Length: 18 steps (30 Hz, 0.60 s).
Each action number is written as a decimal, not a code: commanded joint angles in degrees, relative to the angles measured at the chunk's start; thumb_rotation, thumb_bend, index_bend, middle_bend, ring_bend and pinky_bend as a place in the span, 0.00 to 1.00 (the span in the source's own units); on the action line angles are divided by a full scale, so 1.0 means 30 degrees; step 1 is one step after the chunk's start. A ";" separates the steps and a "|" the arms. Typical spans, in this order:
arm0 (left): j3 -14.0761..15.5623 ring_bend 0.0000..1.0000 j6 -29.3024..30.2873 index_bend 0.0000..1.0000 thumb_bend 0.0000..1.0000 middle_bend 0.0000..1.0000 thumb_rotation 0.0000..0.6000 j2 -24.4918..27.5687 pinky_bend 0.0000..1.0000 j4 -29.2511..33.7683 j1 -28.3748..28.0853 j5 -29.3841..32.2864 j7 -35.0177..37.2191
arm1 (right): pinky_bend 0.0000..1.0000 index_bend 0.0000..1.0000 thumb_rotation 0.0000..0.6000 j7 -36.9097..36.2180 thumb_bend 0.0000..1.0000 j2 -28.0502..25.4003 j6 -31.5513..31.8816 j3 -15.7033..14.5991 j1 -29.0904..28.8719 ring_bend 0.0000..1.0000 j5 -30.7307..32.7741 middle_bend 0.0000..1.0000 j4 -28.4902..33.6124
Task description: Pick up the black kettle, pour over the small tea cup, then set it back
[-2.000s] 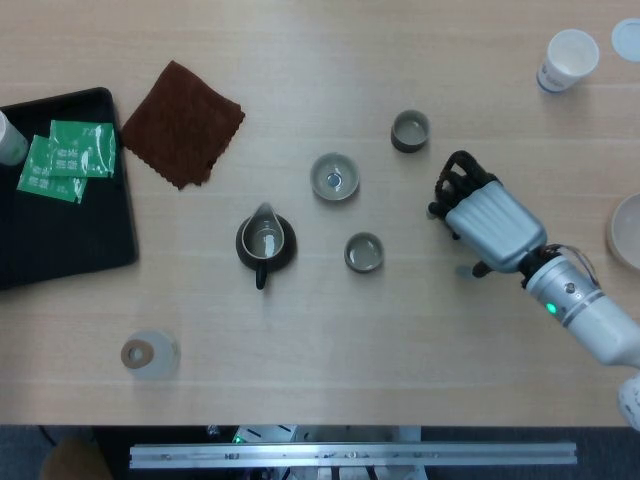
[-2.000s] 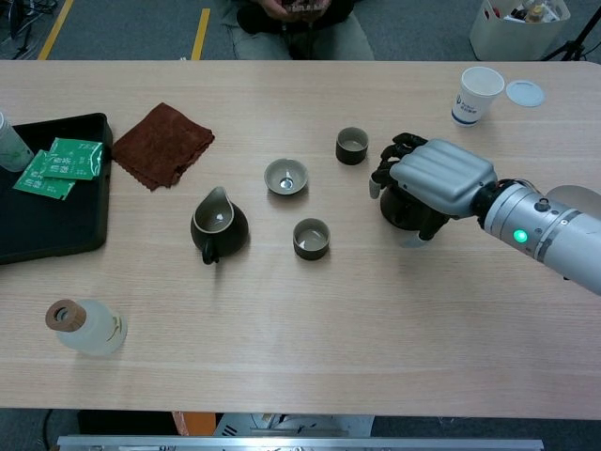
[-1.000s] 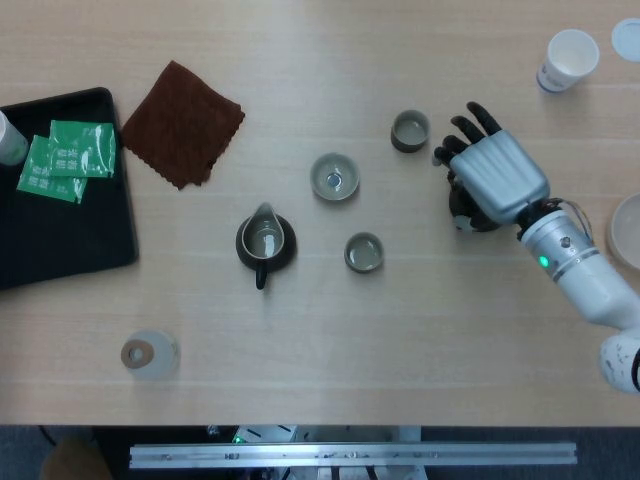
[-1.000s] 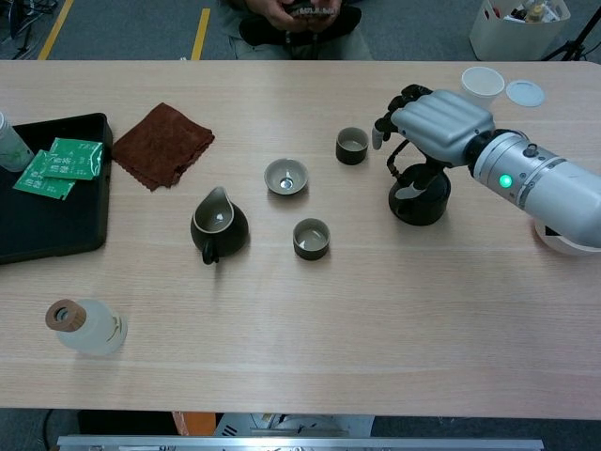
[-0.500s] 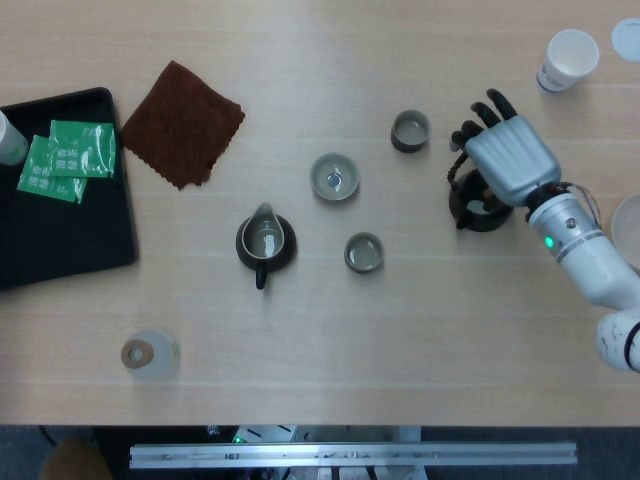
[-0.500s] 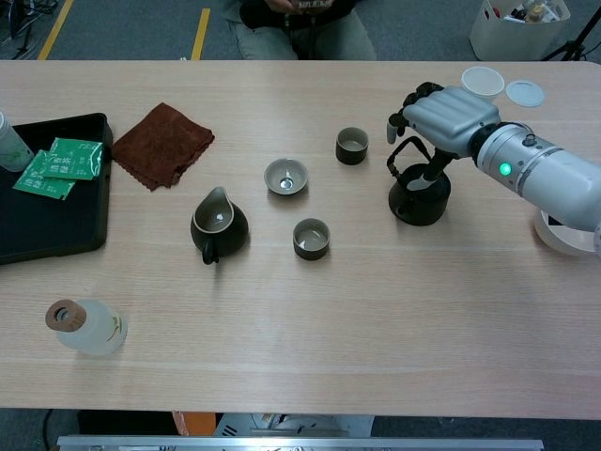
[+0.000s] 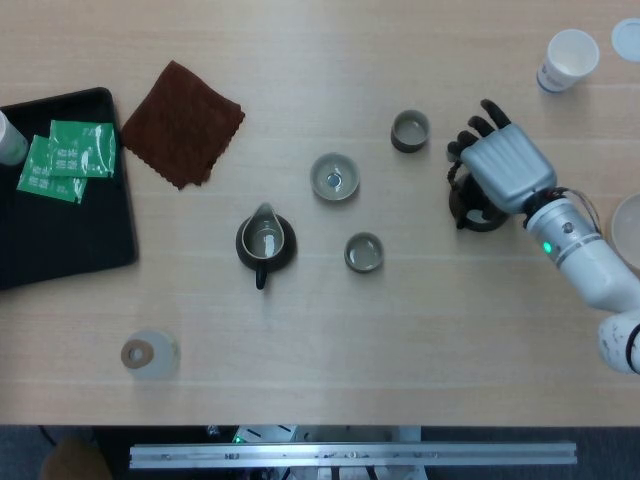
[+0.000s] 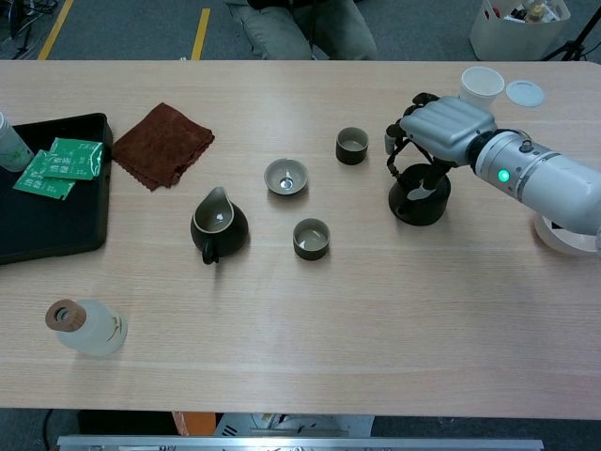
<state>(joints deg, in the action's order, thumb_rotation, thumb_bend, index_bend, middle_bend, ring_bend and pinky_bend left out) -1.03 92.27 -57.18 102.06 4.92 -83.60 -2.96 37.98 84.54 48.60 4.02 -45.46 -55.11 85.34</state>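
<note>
One arm shows, the right, reaching in from the right edge of the bench (image 8: 310,338) with a green light lit on its wrist. Its right hand (image 7: 507,170) sits palm-down over the black kettle (image 8: 420,199), which stands upright on the bench right of the cups. Dark fingers (image 8: 395,139), still mostly open, reach out past the kettle's arched handle; whether they touch it cannot be told in either view. Nearest the kettle, up and to its left, is a dark straight-sided cup (image 7: 410,131). A pale shallow cup (image 7: 334,176) lies further left, and a small tea cup (image 7: 364,253) sits below it, beside a dark pitcher (image 7: 265,241) with its spout pointing away. A brown cloth (image 7: 182,123) and a black tray (image 7: 60,230) lie well to the left.
</note>
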 commanded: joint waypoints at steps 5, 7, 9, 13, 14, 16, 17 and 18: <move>-0.0022 0.03 0.0005 0.16 0.36 0.10 1.00 -0.0009 0.05 -0.0022 -0.0014 -0.0065 0.0049 | 0.00 0.34 0.83 -0.0140 0.00 -0.0449 0.0160 -0.0239 0.0081 0.24 0.0320 0.41 0.0477; -0.0030 0.03 0.0029 0.16 0.36 0.10 1.00 0.0026 0.05 -0.0011 0.0001 -0.0067 0.0083 | 0.00 0.37 0.83 -0.0434 0.00 -0.0656 0.0278 -0.0298 0.0186 0.26 0.0116 0.43 0.0723; -0.0040 0.03 0.0052 0.16 0.36 0.10 1.00 0.0045 0.05 -0.0009 0.0013 -0.0067 0.0109 | 0.01 0.39 0.83 -0.0644 0.00 -0.0879 0.0364 -0.0376 0.0276 0.28 -0.0066 0.45 0.0968; -0.0025 0.03 0.0036 0.16 0.36 0.10 1.00 0.0038 0.05 -0.0025 0.0028 -0.0071 0.0125 | 0.04 0.42 0.83 -0.0944 0.00 -0.1400 0.0696 -0.0614 0.0521 0.31 -0.0550 0.48 0.1595; -0.0021 0.03 0.0025 0.16 0.36 0.10 1.00 0.0033 0.05 -0.0033 0.0025 -0.0080 0.0124 | 0.06 0.43 0.83 -0.1030 0.00 -0.1519 0.0768 -0.0650 0.0579 0.32 -0.0651 0.48 0.1738; -0.0024 0.03 0.0023 0.16 0.36 0.10 1.00 0.0022 0.05 -0.0046 0.0025 -0.0085 0.0136 | 0.08 0.44 0.83 -0.1224 0.00 -0.1806 0.0926 -0.0723 0.0712 0.33 -0.0856 0.49 0.2073; -0.0029 0.03 0.0024 0.16 0.36 0.10 1.00 0.0021 0.05 -0.0055 0.0026 -0.0082 0.0143 | 0.09 0.44 0.83 -0.1279 0.00 -0.1926 0.0972 -0.0768 0.0760 0.33 -0.0938 0.50 0.2211; -0.0032 0.03 0.0023 0.16 0.36 0.10 1.00 0.0015 0.05 -0.0066 0.0027 -0.0083 0.0159 | 0.09 0.44 0.83 -0.1360 0.00 -0.2077 0.1035 -0.0826 0.0826 0.34 -0.1057 0.50 0.2397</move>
<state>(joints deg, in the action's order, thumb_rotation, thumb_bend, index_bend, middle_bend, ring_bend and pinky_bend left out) -1.12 92.34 -57.13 101.86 5.00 -83.85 -2.49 34.23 78.75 51.42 1.78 -43.26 -57.89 92.06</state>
